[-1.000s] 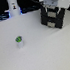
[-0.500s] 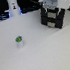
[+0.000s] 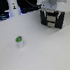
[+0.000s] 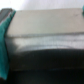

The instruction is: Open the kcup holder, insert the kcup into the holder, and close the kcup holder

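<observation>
Exterior view: white table (image 3: 41, 52), blurry, low-res.
Kcup holder (image 3: 54, 18): black box, far side of table toward exterior view's right, partly covered by the arm.
Gripper (image 3: 53, 14): white, right over/at the holder; fingers hidden in the blur, can't tell if spread or closed.
Kcup (image 3: 19, 42): small white pod, green top, upright on table, toward exterior view's left, well apart from holder and gripper.
Wrist view: close-up, dark holder surface (image 4: 47, 55) fills most of it, pale band above, teal strip at one edge, too blurred to identify.
</observation>
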